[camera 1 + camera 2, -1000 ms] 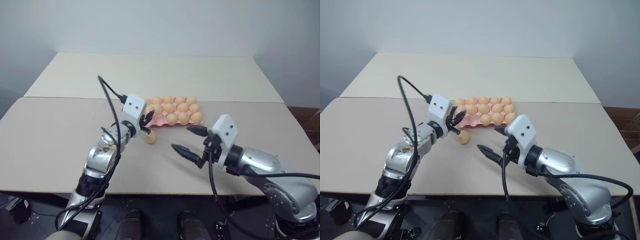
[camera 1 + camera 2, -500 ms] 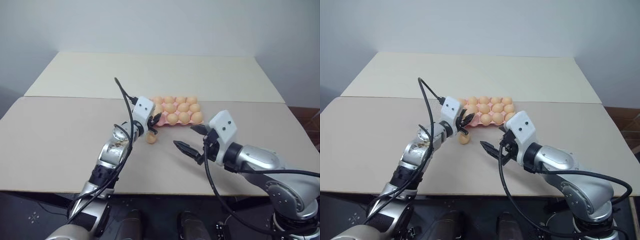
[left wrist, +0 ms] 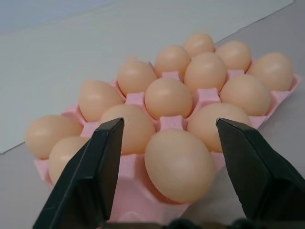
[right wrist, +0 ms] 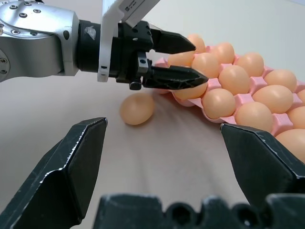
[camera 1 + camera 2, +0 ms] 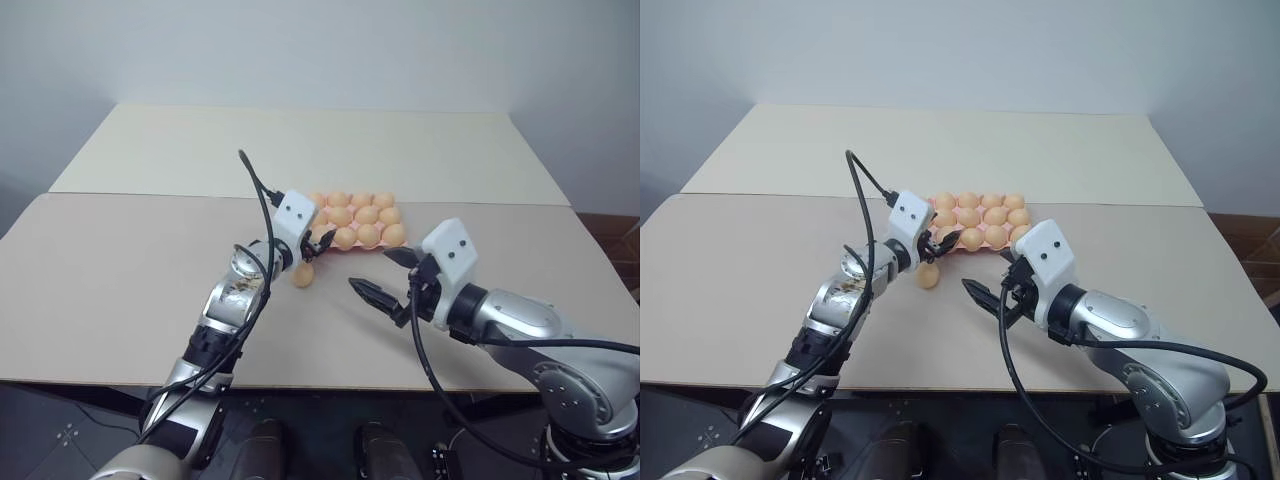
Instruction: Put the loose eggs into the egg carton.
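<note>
The pink egg carton [image 3: 136,188] lies mid-table with eggs in its cups. My left gripper [image 3: 170,123] is at its near left corner, open. An egg [image 3: 178,164] sits in the front-row cup next to the empty corner cup, between the two fingers, with a gap on each side. One loose egg [image 5: 303,276] lies on the table just in front of that corner, below the left gripper [image 5: 318,243]. My right gripper [image 5: 370,270] hovers open and empty to the right of the loose egg [image 4: 137,108], pointing toward it and the carton [image 4: 275,119].
The pale table [image 5: 120,270] has a seam running across it just behind the carton, with a second table top [image 5: 300,145] beyond. A black cable [image 5: 258,185] loops up from the left wrist.
My left gripper has moved right to the carton's near left corner and opened, with an egg between its fingers. The right arm and the loose egg have stayed put.
</note>
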{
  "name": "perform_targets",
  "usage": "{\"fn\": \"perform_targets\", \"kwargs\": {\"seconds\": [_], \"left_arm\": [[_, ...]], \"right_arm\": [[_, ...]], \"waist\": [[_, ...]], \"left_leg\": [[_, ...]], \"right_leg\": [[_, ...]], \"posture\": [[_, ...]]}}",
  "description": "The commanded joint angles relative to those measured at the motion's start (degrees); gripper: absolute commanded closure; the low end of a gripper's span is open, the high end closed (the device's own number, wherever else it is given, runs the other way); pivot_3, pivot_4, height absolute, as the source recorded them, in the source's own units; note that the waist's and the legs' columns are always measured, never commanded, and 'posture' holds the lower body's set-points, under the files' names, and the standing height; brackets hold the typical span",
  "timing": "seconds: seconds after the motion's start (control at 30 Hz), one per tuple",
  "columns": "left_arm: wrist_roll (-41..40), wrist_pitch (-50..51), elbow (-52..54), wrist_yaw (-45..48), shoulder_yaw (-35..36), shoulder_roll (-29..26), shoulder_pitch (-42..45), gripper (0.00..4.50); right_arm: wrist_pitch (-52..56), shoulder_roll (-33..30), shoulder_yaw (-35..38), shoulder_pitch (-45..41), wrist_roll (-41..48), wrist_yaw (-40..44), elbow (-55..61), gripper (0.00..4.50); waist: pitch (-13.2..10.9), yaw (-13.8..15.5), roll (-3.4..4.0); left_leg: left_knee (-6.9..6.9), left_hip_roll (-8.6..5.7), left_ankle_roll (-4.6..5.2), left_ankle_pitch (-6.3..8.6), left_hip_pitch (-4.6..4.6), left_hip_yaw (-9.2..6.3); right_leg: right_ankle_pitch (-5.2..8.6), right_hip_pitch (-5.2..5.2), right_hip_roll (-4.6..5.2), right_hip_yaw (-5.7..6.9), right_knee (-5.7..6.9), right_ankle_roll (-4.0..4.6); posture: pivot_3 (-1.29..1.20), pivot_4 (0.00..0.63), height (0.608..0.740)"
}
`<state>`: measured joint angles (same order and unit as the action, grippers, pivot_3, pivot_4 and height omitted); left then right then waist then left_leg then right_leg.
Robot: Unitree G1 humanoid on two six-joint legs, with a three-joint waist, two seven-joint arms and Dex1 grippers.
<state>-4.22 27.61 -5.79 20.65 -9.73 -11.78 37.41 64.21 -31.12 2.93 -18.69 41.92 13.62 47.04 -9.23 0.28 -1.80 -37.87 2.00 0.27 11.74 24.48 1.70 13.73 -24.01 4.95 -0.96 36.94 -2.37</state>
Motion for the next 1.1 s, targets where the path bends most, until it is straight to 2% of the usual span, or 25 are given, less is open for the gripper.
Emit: {"fn": "perform_targets", "kwargs": {"seconds": [0.03,0.2,0.5,0.57,0.63,0.67,0.93,1.1], "left_arm": [[0.77,-0.65,7.28,-0.9,1.27,-0.64,-0.35,1.17],[-0.25,4.55,20.69,-0.35,2.98,-4.28,-6.35,1.17],[-9.75,25.13,43.33,0.73,10.51,-8.15,-19.75,1.17],[-11.16,27.57,45.56,0.18,11.39,-7.96,-22.08,0.67],[-11.61,29.16,46.7,-0.71,11.19,-7.93,-23.75,0.09],[-11.41,29.68,46.99,-1.21,10.68,-8.13,-24.37,0.02],[-9.88,32.72,43.21,-5.42,5.82,-7.27,-23.65,0.02],[-8.64,32.24,37.96,-8.48,2.75,-3.52,-21.48,0.02]], "right_arm": [[-0.98,0.38,1.34,0.29,0.79,-0.47,2.63,0.0],[-1.69,0.69,1.87,1.78,0.61,-0.46,3.5,0.0],[-13.49,-5.41,4.09,10.86,-0.74,10.68,5.59,0.0],[-14.57,-6.08,3.94,11.93,-0.87,11.45,5.53,0.0],[-15.08,-6.65,3.53,12.48,-0.95,12.03,5.53,0.0],[-15.24,-6.88,3.38,12.64,-0.95,12.31,5.51,0.0],[-16.07,-10.24,4.38,15.43,2.84,17.67,6.34,0.0],[-17.58,-11.33,2.76,15.89,1.33,18.51,6.39,0.0]], "waist": [[0.0,-0.07,0.0],[0.0,-0.64,0.01],[0.0,-0.97,0.0],[0.0,-1.0,0.0],[0.0,-0.97,-0.01],[0.0,-0.96,-0.01],[-0.01,-0.73,-0.01],[-0.02,-0.36,-0.03]], "left_leg": [[0.0,0.0,0.0,0.0,0.01,0.0],[0.0,0.02,0.0,0.0,0.0,-0.02],[0.0,0.02,0.0,0.0,-0.09,-0.04],[0.0,0.04,0.0,0.0,-0.12,-0.04],[0.0,0.04,0.0,0.0,-0.16,-0.05],[0.0,0.04,0.04,-0.03,-0.19,-0.05],[0.0,0.03,0.05,-0.04,-0.29,-0.09],[0.0,0.02,0.05,-0.04,-0.37,-0.12]], "right_leg": [[0.0,-0.01,0.0,0.0,0.0,0.0],[0.0,-0.02,0.0,-0.02,0.03,0.0],[0.02,0.07,0.0,-0.01,0.02,-0.03],[0.03,0.08,0.0,-0.02,0.04,-0.03],[0.02,0.08,0.0,0.0,0.09,-0.02],[0.02,0.12,0.0,0.01,0.09,-0.02],[0.02,0.4,0.0,0.1,-0.16,-0.02],[0.02,0.52,0.0,0.14,-0.17,-0.02]], "posture": [[0.0,0.15,0.74],[0.0,0.15,0.74],[0.0,0.15,0.74],[0.0,0.15,0.74],[0.0,0.15,0.74],[0.0,0.15,0.74],[0.0,0.15,0.74],[0.0,0.15,0.74]]}}
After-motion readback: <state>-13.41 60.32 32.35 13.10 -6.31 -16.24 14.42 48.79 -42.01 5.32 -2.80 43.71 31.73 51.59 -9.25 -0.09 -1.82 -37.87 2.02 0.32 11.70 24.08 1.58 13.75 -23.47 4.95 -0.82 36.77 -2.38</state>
